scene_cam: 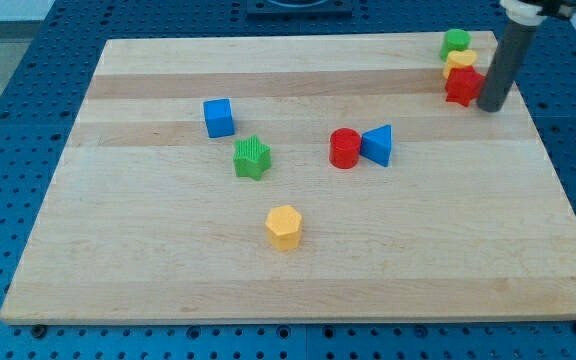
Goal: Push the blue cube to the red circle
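My tip (490, 106) sits near the board's top right corner, just right of a red block (462, 87); rod only, nothing held. Above that block: a yellow block (459, 62), then a green one (456, 41). Blue cube (219, 117) lies left of centre, toward the top edge, well apart from the red circle (344, 148), which touches a blue triangle (378, 145). Green star (252, 158) sits just below the cube.

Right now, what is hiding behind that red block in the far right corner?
Behind the red block sit a yellow block and then a green block, in a row toward the view's top. Their lower parts are covered. My tip rests just right of the red one.
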